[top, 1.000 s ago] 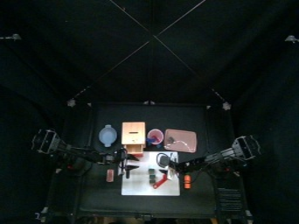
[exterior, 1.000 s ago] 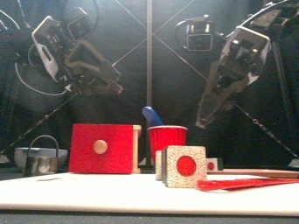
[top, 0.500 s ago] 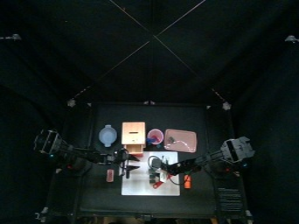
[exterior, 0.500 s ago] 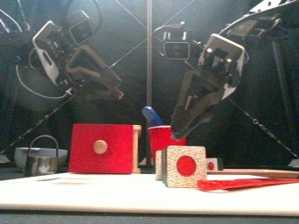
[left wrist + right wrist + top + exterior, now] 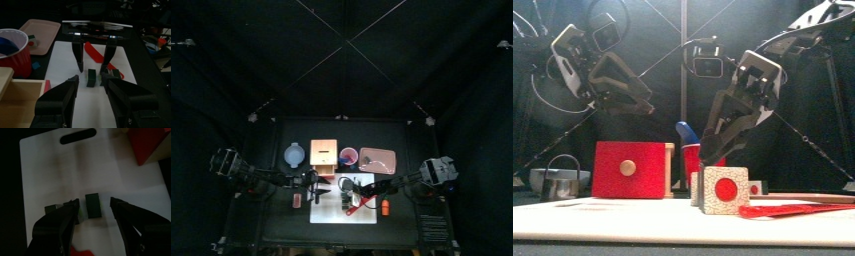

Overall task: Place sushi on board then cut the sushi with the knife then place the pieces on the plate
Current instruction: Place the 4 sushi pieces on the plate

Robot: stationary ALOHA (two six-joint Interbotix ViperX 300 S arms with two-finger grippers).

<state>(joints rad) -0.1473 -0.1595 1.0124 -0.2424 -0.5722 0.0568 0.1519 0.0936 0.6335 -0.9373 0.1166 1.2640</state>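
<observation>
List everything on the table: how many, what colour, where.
board: one, white, table front middle
sushi pieces: at least three, dark green, on board
red knife: one, at board's right edge
cup: one, red, behind board
blue knife: one, in cup
box: one, wooden, red front, left of cup
bowl: one, blue-grey, left of box
tray: one, pink, right of cup
left tool: open, by board's left edge
right tool: open, over sushi pieces

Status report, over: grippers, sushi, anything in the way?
Left gripper open, right gripper open. Sushi pieces apart on white board, one lined up between right fingers. Red knife lies beside them.
</observation>
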